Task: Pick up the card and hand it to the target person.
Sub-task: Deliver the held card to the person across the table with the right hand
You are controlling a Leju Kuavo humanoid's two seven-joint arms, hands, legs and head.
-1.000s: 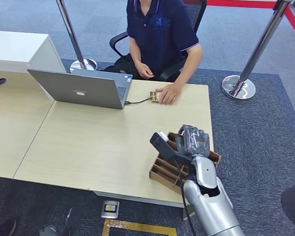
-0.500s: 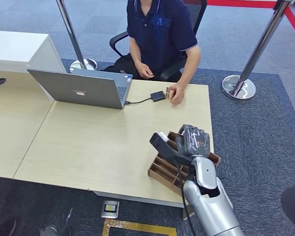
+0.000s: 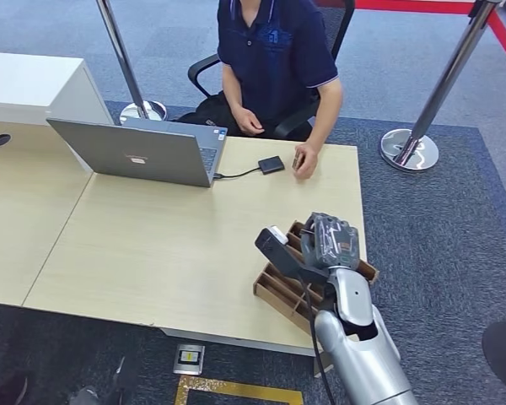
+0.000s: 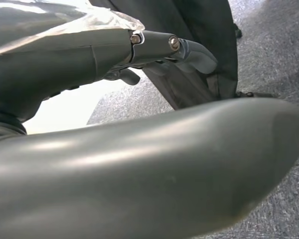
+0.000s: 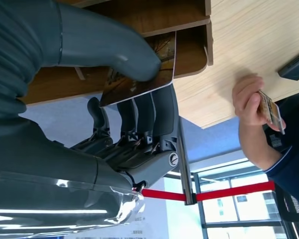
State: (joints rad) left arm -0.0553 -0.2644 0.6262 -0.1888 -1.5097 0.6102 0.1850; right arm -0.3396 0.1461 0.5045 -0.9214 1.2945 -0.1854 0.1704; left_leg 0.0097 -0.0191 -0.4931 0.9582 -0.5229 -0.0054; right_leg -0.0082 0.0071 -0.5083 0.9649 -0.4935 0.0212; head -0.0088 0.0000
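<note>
card (image 5: 148,74) pinched in right hand (image 5: 140,94) over wooden tray (image 3: 282,291).

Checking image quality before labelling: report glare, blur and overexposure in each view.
Head view: even light, sharp, with the laptop crisp. Left wrist view: the left hand is soft-focused, a white patch blown out. Right wrist view: windows overexposed, the card under the right hand's thumb readable.
</note>
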